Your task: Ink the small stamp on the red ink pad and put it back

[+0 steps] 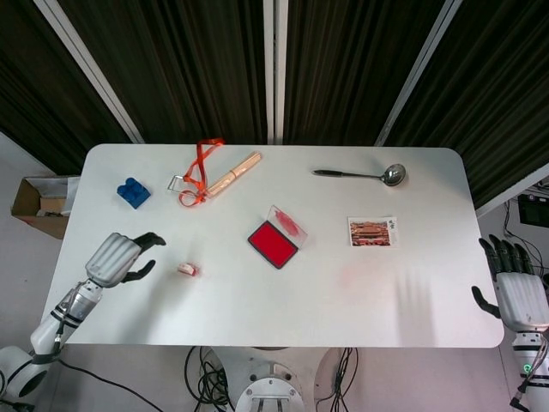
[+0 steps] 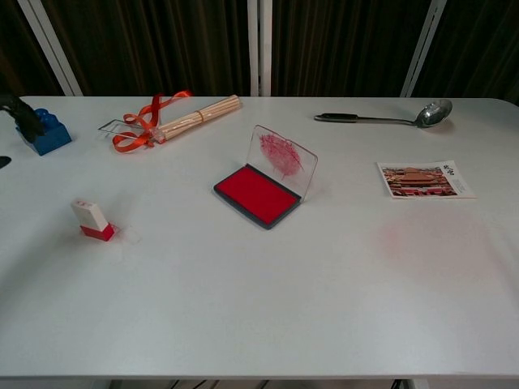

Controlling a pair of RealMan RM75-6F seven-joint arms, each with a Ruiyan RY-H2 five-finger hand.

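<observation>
The small stamp (image 1: 186, 269) (image 2: 92, 220), white with a red base, stands alone on the white table (image 1: 274, 318), leaning a little. My left hand (image 1: 117, 256) hovers to its left, apart from it, fingers spread and holding nothing; in the chest view only its dark fingertips (image 2: 24, 116) show at the left edge. The red ink pad (image 1: 273, 243) (image 2: 258, 194) lies near the table's middle with its clear lid (image 2: 280, 156) raised. My right hand (image 1: 517, 287) hangs open beyond the table's right front corner, out of the chest view.
A blue brick (image 1: 133, 192) (image 2: 45, 132) sits at the far left. Wooden sticks with an orange ribbon (image 1: 214, 176) (image 2: 174, 117) lie at the back. A metal ladle (image 1: 364, 175) (image 2: 389, 118) and a postcard (image 1: 373, 232) (image 2: 424, 179) are on the right.
</observation>
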